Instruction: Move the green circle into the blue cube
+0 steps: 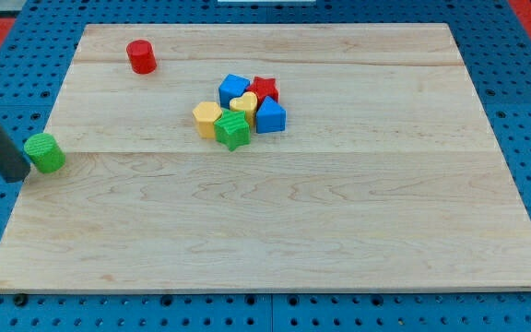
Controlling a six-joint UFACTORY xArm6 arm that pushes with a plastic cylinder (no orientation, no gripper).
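Observation:
The green circle (44, 152), a short green cylinder, stands near the left edge of the wooden board (275, 231). My tip (15, 176) is just to its left, close to or touching it, at the board's left edge. The blue cube (233, 89) sits in a cluster near the board's middle top, far to the right of the green circle. The rod rises toward the view's top left.
The cluster also holds a red star (264, 88), a yellow heart (244, 103), a blue triangular block (270, 116), a yellow hexagon (207, 119) and a green star-shaped block (232, 131). A red cylinder (141, 56) stands at the top left.

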